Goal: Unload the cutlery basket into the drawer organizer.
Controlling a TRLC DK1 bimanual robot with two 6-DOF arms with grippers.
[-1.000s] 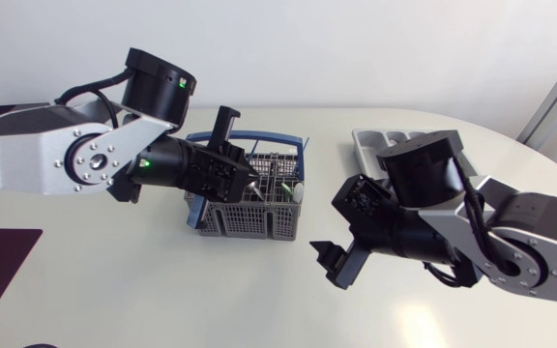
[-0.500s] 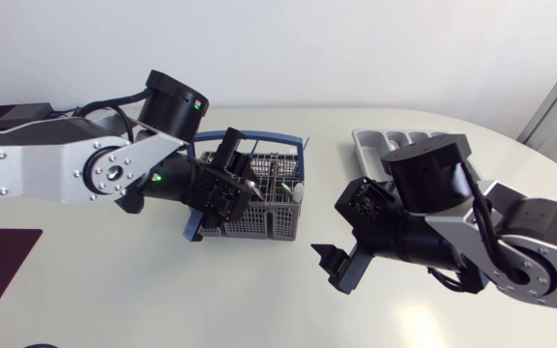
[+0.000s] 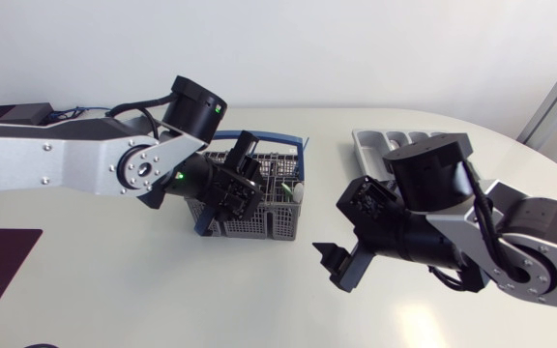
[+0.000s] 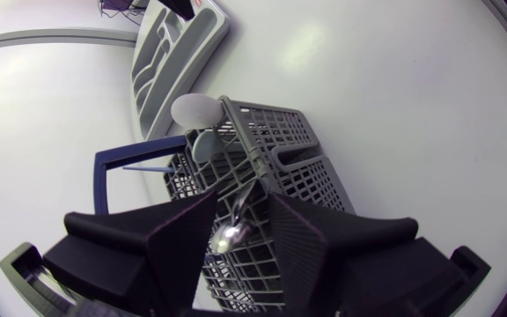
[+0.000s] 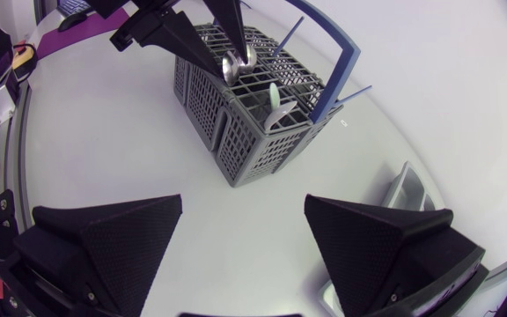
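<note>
Left gripper [image 4: 241, 201]: tips spread around metal utensil [image 4: 231, 235] above cutlery basket [image 4: 297, 167]; I expect slippage, hold shallow. Right gripper [image 5: 243, 207]: wide, empty.

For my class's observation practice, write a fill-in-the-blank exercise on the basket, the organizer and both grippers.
1. The basket has a ___ handle.
2. The left gripper hangs over the ___.
3. The right gripper is ___ and empty.
4. The organizer lies on the ___ arm's side of the basket.
Missing words: blue; basket; open; right.
</note>
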